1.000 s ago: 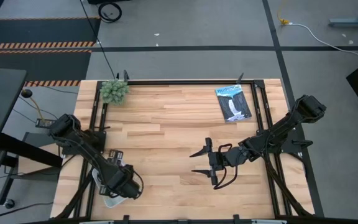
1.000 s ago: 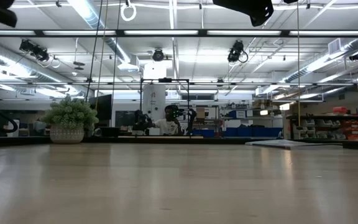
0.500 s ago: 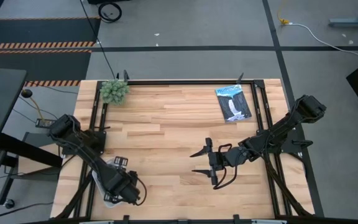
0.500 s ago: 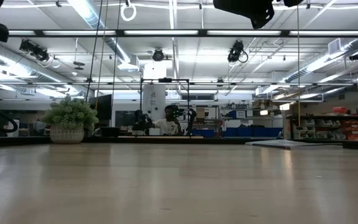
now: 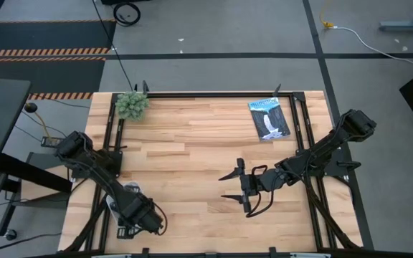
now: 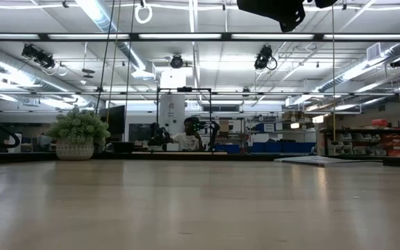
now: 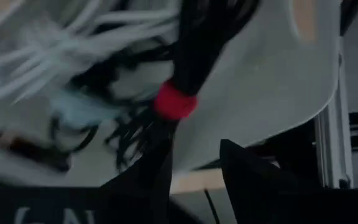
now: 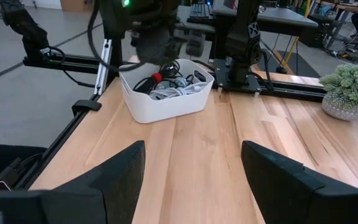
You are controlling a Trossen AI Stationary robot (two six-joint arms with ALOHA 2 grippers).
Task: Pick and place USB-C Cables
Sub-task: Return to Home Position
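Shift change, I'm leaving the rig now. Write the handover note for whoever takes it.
Left gripper: open, empty, above the bin at the table's left edge.
Right gripper: open, empty, over the table right of centre.
Cables: in the bin, the red-tied black one among them; none shows on the table.
Done: picking and placing, it seems.
Left: bring both arms home.

L arm [image 5: 95,172] bent, L tool [image 5: 139,216] aimed down, fingers apart — R arm [image 5: 321,154] reaching inward, R tool [image 5: 222,187] spread wide.
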